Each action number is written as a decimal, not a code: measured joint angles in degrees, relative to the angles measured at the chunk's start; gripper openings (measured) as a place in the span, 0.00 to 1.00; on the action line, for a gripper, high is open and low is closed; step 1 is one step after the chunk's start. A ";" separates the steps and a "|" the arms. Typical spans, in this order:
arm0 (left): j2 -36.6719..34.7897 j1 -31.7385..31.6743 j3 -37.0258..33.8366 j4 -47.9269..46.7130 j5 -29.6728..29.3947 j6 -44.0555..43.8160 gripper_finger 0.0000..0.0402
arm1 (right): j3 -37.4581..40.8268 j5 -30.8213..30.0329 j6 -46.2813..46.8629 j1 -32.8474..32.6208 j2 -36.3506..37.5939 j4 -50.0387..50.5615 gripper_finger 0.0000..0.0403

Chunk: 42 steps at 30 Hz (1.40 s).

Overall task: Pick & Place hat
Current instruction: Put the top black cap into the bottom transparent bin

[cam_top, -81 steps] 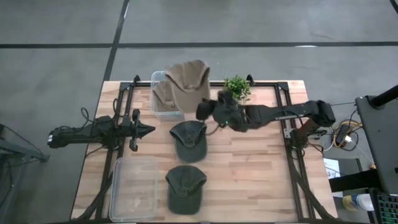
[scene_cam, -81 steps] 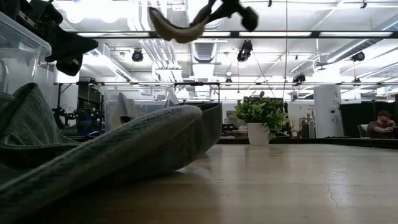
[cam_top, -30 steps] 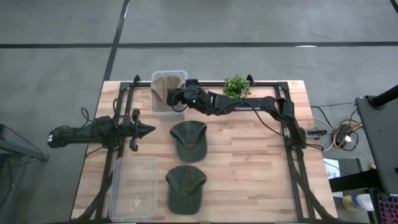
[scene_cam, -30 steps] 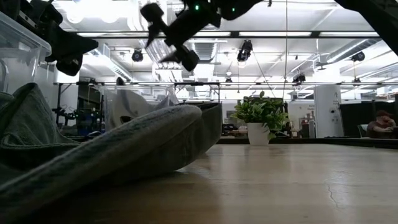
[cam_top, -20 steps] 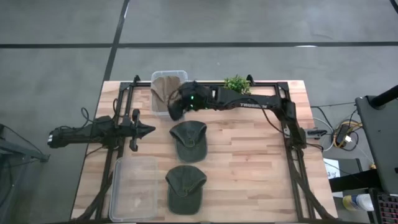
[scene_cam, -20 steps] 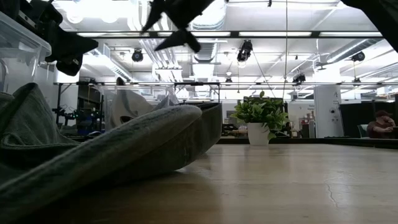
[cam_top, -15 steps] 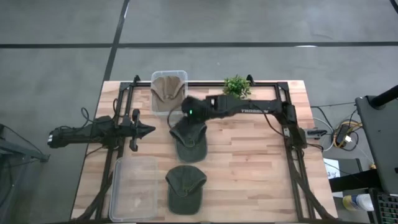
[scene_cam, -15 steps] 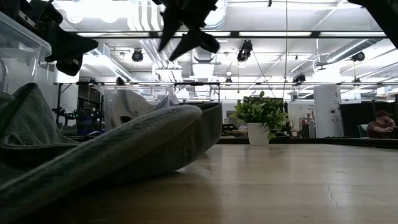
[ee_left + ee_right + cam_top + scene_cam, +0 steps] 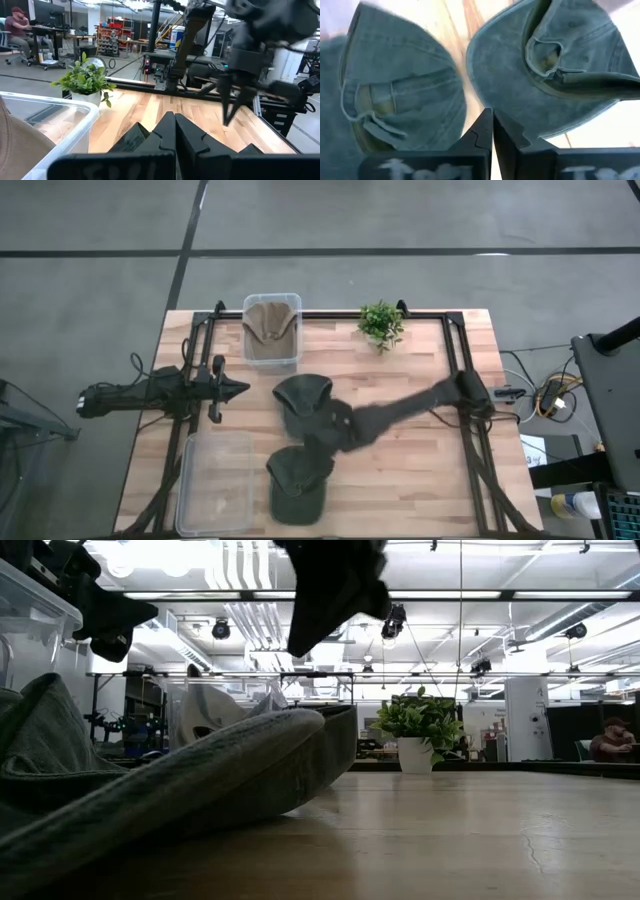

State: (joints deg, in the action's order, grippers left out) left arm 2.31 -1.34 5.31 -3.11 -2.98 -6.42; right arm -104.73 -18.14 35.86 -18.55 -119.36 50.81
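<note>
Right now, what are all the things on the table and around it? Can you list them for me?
Tan hats: two, beige, inside the small clear bin.
Small clear bin: one, see-through, far edge of the table.
Green hats: two, dark green, middle of the table, one nearer the bin, one nearer the front edge.
Clear tray: one, see-through, front left.
Potted plant: one, green, far edge.
Table: one, light wood.
Person: one, seated far off in the room.
Left gripper: dark, fingers shut, waiting at the left side.
Right gripper: dark, fingers shut, between the two green hats.
</note>
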 joint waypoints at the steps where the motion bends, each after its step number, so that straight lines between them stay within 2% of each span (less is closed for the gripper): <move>1: 0.00 0.01 0.00 0.01 0.00 0.00 0.00 | 0.84 -2.26 -0.01 -1.47 0.04 -0.43 0.02; 7: 0.00 0.01 -0.01 0.00 0.02 -0.01 0.00 | 7.11 -16.76 0.11 -9.46 2.01 -7.35 0.02; 12: 0.00 0.00 -0.01 0.02 0.05 0.00 0.00 | 16.45 -24.00 -2.51 -14.04 6.38 -22.03 0.02; 17: 0.00 0.01 -0.01 0.02 0.07 0.00 0.00 | 31.65 -23.34 -10.36 -16.11 14.48 -45.02 0.02; 21: 0.00 0.01 0.00 0.00 0.13 -0.01 0.00 | 46.42 -17.04 -16.84 -15.75 22.51 -66.73 0.02; 24: 0.02 0.01 0.00 0.01 0.22 -0.01 0.00 | 56.77 -11.71 -18.28 -14.39 29.33 -78.62 0.02; 27: 0.08 0.00 0.00 0.00 0.26 0.00 0.00 | 64.70 -14.41 -17.82 -13.34 37.35 -80.60 0.02; 30: 0.09 0.02 -0.01 0.00 0.26 0.00 0.00 | 71.08 -17.73 -23.25 -12.71 46.22 -77.61 0.02; 33: 0.09 0.01 0.01 0.00 0.26 0.00 0.00 | 76.32 -17.93 -23.27 -12.81 54.30 -77.12 0.02; 42: 0.09 0.00 -0.01 -0.02 0.20 0.00 0.00 | 85.33 -18.00 -25.35 -12.78 77.80 -77.23 0.02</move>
State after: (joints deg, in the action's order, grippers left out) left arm 2.39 -1.34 5.30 -3.13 -2.78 -6.42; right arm -19.40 -36.14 10.51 -31.33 -41.56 -26.42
